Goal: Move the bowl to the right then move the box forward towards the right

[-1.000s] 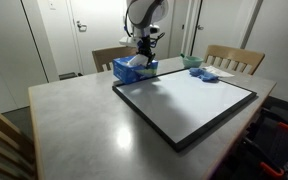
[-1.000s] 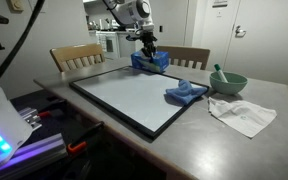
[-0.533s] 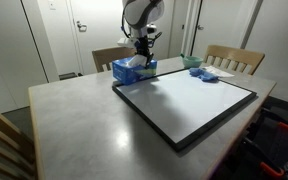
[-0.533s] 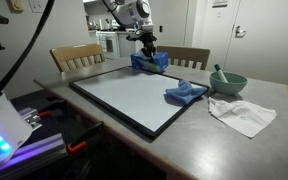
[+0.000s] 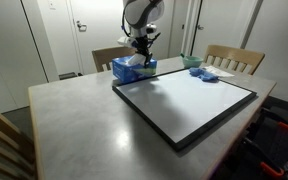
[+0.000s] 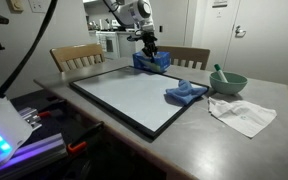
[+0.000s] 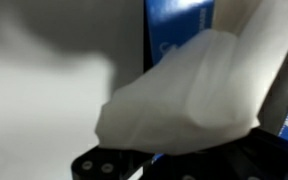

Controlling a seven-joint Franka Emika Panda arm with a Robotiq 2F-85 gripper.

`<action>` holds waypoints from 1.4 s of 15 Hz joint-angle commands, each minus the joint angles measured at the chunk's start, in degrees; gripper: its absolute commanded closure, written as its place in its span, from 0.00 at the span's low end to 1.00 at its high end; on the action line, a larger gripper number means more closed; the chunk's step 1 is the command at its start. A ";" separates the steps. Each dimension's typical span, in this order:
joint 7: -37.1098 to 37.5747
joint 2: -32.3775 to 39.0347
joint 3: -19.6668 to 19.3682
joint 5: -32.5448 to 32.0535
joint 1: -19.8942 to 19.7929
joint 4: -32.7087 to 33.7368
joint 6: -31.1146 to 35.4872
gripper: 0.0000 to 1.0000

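The blue tissue box [image 5: 134,68] stands at the far edge of the table, also in an exterior view [image 6: 151,61], with a white tissue sticking out of its top. My gripper [image 5: 140,52] is down on the box's top, also in an exterior view [image 6: 148,50], and appears shut on it. In the wrist view the tissue [image 7: 189,95] fills the middle of the frame and hides the fingertips, with the blue box [image 7: 179,30] behind it. The green bowl [image 6: 229,82] holds a marker and sits apart, also in an exterior view [image 5: 192,62].
A large framed whiteboard [image 6: 124,95] lies flat on the table [image 5: 74,130]. A blue cloth [image 6: 186,93] lies on its corner and a white cloth [image 6: 242,114] beside the bowl. Wooden chairs [image 6: 76,58] stand at the table's far side.
My gripper and the box have shifted very slightly sideways. Nothing else has moved.
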 commanded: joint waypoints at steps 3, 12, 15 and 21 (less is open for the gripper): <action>0.45 6.31 0.73 0.86 -1.67 6.33 0.65 0.98; -1.63 9.88 1.07 0.94 -2.48 12.85 -0.07 0.62; -3.31 8.71 1.04 0.37 -2.04 12.80 -0.37 0.40; -9.61 3.98 1.51 -0.39 -0.79 11.63 -1.91 0.01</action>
